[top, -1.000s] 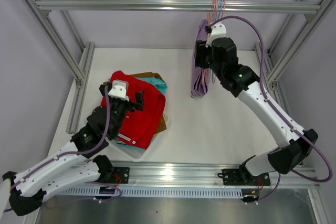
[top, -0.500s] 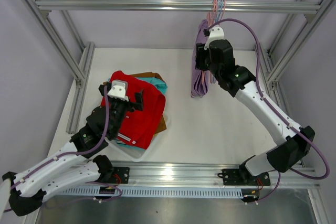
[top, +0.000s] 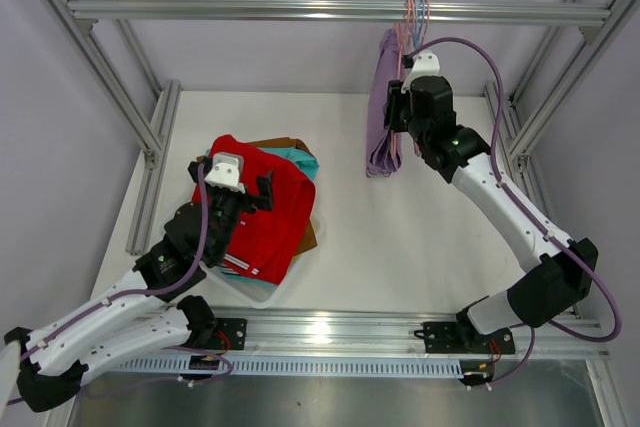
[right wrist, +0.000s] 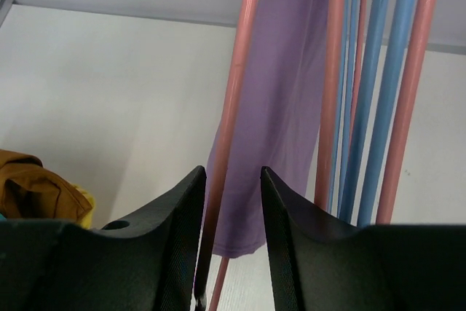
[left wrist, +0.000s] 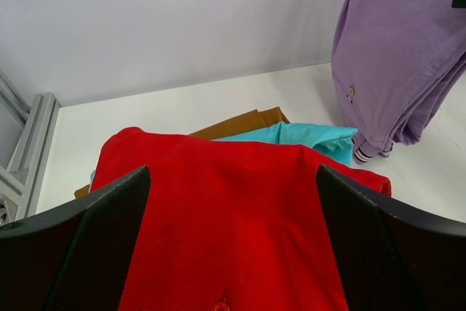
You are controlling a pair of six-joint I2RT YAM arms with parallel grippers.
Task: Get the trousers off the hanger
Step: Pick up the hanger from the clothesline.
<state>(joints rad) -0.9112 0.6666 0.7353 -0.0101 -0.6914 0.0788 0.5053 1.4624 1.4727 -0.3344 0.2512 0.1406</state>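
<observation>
White flat tabletop, silver aluminium crossbar overhead, slotted aluminium rail along near table edge, pale grey back wall

On the left half of the table lies a pile of trousers, 1 pair on top and the others under it, showing at its far edge; the left gripper hangs over the near side of this pile. At the right rear the hanging trousers hang from the hangers on the crossbar, well apart from the pile; the right gripper is just right of them, with 1 hanger rod between its fingers.
</observation>
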